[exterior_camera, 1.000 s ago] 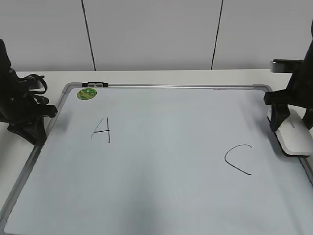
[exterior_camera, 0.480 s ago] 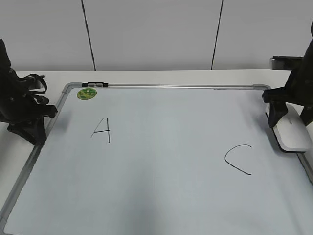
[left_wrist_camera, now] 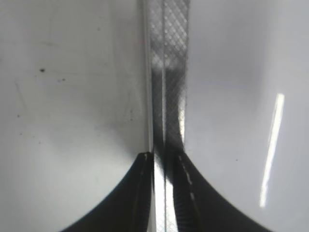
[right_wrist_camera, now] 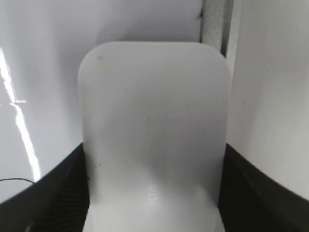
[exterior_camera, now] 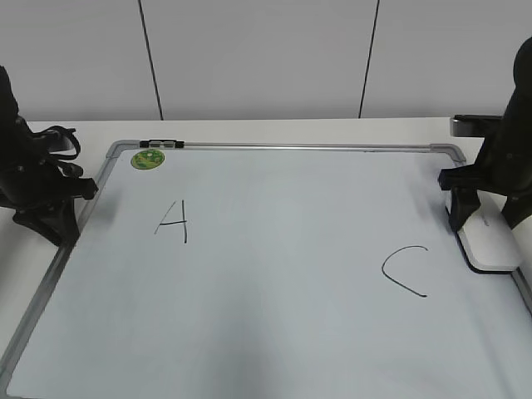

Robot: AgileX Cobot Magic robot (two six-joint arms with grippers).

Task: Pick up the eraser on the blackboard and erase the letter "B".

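The white eraser [exterior_camera: 492,238] lies at the blackboard's [exterior_camera: 274,283] right edge, between the fingers of my right gripper [exterior_camera: 485,218]. In the right wrist view the eraser [right_wrist_camera: 154,125] fills the gap between both black fingers of that gripper [right_wrist_camera: 154,193], which is shut on it. No letter "B" shows on the board; only a black "A" [exterior_camera: 172,222] and a black "C" [exterior_camera: 405,271] are there. My left gripper [exterior_camera: 58,212] rests at the board's left edge, its fingers [left_wrist_camera: 161,166] closed on the grey frame strip [left_wrist_camera: 169,72].
A round green sticker [exterior_camera: 147,158] and a small black clip [exterior_camera: 161,144] sit at the board's far left corner. The board's grey frame [right_wrist_camera: 215,29] runs just beside the eraser. A white wall stands behind the table.
My right gripper has moved a little left with the eraser, which was tilted and now sits flatter against the board's right edge. The left arm has not moved.
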